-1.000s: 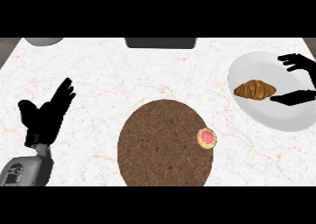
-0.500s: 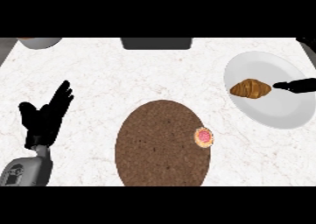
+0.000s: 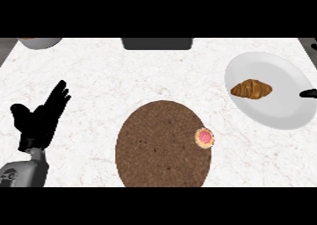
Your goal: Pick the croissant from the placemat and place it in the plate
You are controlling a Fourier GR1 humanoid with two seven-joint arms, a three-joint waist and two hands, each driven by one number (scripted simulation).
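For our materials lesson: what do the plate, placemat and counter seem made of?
Plate: probably glazed ceramic, smooth plain white. Placemat: perhaps woven fibre or cork, speckled matt brown. Counter: marble-like stone, white with faint veins.

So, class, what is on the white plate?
Only a croissant lies on the plate. The patch of plate beneath it is covered. The right hand shows at the plate's right rim.

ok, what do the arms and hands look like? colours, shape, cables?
The left hand is plain black, on a narrow grey wrist. The left forearm is a rounded grey shell with a small round marking. Only a black sliver of the right hand shows at the right edge; its forearm is out of view. No cables visible.
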